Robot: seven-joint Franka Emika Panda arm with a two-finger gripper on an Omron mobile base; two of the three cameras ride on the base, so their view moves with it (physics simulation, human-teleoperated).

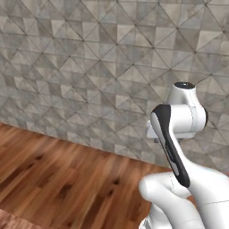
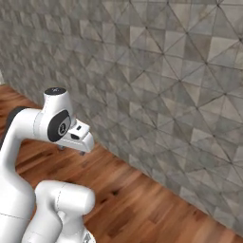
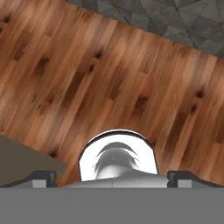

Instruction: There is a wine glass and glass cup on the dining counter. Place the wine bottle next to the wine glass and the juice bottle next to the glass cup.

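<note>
Left base view: white arm [image 1: 179, 134] folded over a wood-plank floor [image 1: 58, 179], in front of a grey tiled wall [image 1: 89, 67].
Right base view: same arm, claw [image 2: 71, 149] pointing down above the floor, wall behind.
Hand view: claw fingertips [image 3: 43, 178] spread wide apart, nothing between them; floor below.
Task things: bottles, glasses, counter not located.

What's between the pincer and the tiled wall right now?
Just bare wooden floor. In the hand view it runs from the open pincer to the foot of the tiled wall, with nothing standing on that stretch.
</note>
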